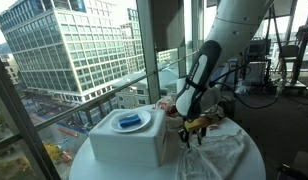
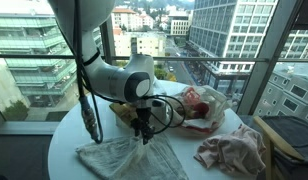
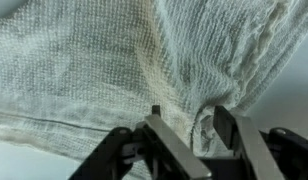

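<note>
Wrist view: fingers [image 3: 179,145] half open, straddling a raised fold of white mesh cloth [image 3: 94,60] on the bench [image 2: 66,130], clamping nothing; advisable: vertical approach, centred on fold.

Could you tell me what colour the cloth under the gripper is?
The cloth is off-white; wrist view shows it best.

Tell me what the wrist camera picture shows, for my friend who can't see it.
A white, loosely woven gauze cloth lies crumpled across almost the whole picture, on a pale tabletop. At the bottom edge the dark metal gripper points at it, jaws apart, with a raised fold of the cloth between them.
</note>
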`<state>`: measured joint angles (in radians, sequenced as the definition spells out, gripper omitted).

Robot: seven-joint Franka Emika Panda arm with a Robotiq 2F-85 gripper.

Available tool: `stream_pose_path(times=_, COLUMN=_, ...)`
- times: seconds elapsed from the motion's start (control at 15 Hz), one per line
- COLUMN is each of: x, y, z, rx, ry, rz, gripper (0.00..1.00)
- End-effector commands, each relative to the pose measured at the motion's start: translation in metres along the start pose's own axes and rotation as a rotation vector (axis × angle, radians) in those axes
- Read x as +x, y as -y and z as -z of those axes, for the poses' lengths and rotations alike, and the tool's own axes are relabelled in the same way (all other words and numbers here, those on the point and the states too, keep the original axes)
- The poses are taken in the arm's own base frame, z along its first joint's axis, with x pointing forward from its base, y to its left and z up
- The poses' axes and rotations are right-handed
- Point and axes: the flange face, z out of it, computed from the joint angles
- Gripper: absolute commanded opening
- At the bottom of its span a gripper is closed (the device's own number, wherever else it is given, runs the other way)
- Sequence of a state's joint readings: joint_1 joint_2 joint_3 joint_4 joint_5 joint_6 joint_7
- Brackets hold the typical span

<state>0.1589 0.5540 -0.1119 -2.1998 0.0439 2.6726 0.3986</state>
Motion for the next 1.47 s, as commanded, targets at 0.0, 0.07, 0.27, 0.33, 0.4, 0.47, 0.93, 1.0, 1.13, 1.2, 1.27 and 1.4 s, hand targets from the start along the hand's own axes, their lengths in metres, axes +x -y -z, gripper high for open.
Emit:
stream_pose_path(times=0.0, x=-0.001, y=0.003, z=0.019, rx=0.007, ry=-0.043, rz=0.001, gripper=0.91)
stream_pose_path(times=0.07, x=0.002, y=0.004, z=0.019, rx=0.001, ry=-0.046, rz=-0.001, gripper=0.99)
stream_pose_path(times=0.27, x=0.015, y=0.005, z=0.014, rx=-0.038, ry=-0.055, rz=-0.015, gripper=1.0)
stream_pose_path(times=0.33, x=0.015, y=0.006, z=0.011, rx=-0.052, ry=-0.053, rz=-0.013, gripper=1.0)
stream_pose_path(times=0.4, x=0.014, y=0.007, z=0.008, rx=-0.062, ry=-0.049, rz=-0.013, gripper=1.0)
stream_pose_path(times=0.47, x=0.01, y=0.009, z=0.003, rx=-0.067, ry=-0.036, rz=-0.011, gripper=1.0)
stream_pose_path(times=0.93, x=-0.011, y=0.026, z=-0.026, rx=-0.114, ry=0.009, rz=0.016, gripper=1.0)
stream_pose_path(times=1.0, x=-0.013, y=0.028, z=-0.03, rx=-0.121, ry=0.015, rz=0.019, gripper=1.0)
stream_pose_path(times=1.13, x=-0.017, y=0.033, z=-0.035, rx=-0.126, ry=0.023, rz=0.025, gripper=1.0)
stream_pose_path(times=1.2, x=-0.02, y=0.036, z=-0.037, rx=-0.124, ry=0.026, rz=0.029, gripper=1.0)
stream_pose_path(times=1.27, x=-0.022, y=0.039, z=-0.037, rx=-0.122, ry=0.03, rz=0.032, gripper=1.0)
stream_pose_path(times=1.4, x=-0.029, y=0.043, z=-0.034, rx=-0.112, ry=0.036, rz=0.037, gripper=1.0)
